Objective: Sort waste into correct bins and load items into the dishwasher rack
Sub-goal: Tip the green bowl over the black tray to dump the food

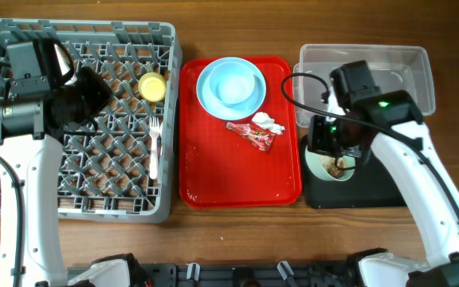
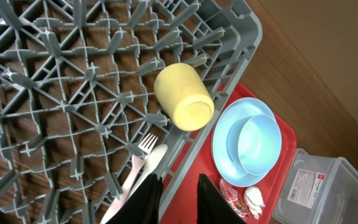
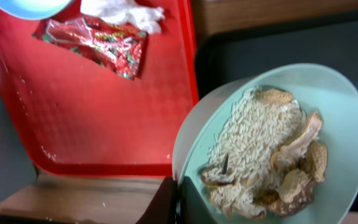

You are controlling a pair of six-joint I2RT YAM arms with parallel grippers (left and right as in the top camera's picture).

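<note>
Pale green bowl (image 3: pixel 347 106), holding loose food scraps (image 3: pixel 260 143), over black tray (image 1: pixel 381 191) near bench's right edge; right gripper (image 3: pixel 174 194) pinching its rim. Likely stiff, slick, light; contents spill easily. Left gripper (image 2: pixel 178 198) slightly open, empty.

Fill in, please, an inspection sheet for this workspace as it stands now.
Surface: wooden table, no spill seen.
Job's things: cup, fork and spoon are in the rack; blue bowl on plate, wrapper and tissue on the red tray; green bowl with food scraps over the black tray; tub looks empty.
Clutter: nothing seen.
Grippers: left gripper slightly open over the rack; right gripper shut on the green bowl's rim.
Cables: black cable loops beside the right arm.
Surroundings: black frame parts at the table's front edge.
</note>
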